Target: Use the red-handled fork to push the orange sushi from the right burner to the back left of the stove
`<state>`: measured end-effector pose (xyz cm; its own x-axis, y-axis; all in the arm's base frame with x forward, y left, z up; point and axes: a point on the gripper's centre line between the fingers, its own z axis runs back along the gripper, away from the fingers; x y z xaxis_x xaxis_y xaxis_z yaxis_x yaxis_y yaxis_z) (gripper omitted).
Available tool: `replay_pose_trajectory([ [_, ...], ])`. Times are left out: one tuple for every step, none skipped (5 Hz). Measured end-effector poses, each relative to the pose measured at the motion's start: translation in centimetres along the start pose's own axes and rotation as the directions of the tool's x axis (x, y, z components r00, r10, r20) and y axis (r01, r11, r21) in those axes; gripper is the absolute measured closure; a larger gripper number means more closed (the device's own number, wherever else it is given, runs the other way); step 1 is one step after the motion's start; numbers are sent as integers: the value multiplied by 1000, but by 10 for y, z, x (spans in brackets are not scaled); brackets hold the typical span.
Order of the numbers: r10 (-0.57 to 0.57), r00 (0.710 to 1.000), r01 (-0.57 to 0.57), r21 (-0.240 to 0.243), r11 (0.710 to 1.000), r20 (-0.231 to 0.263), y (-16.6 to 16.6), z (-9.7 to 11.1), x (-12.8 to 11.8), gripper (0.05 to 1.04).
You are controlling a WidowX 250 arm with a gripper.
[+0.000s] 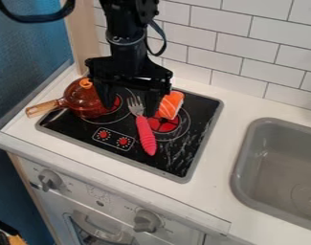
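The black gripper [130, 109] hangs over the back of the black stovetop, its two fingers spread apart. Between and just below them lies a fork [145, 130] with metal tines and a pink-red handle, the tines toward the back wall and the handle toward the front. To the right of the fork, a piece of orange-and-white salmon sushi [171, 105] rests by the right burner, close to the right finger. A transparent amber pot [85, 101] with an orange lid knob and an amber handle stands left of the gripper. Whether the gripper touches the fork I cannot tell.
The stovetop [177, 165] has red burner marks and two red printed knobs. A grey sink [242, 158] is set into the white counter [212, 196] at the right. White wall tiles [212, 40] rise behind, and grey oven knobs [147, 220] stick out in front.
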<state>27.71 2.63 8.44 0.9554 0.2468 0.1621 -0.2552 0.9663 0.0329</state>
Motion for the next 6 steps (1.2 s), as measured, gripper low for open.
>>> replay_pose_trajectory([
  [12, 999, -12, 9, 1000, -36, 0, -9, -4, 84],
  [143, 986, -138, 60, 989, -86, 5, -20, -6, 84],
  [262, 960, -254, 92, 963, -97, 9, -33, 3, 84],
  [327, 942, -314, 145, 938, -75, 11, -50, 9, 84],
  [331, 941, -318, 143, 937, -76, 8, -71, 14, 84],
  [371, 929, -366, 143, 920, -7, 7, -83, 20, 84],
])
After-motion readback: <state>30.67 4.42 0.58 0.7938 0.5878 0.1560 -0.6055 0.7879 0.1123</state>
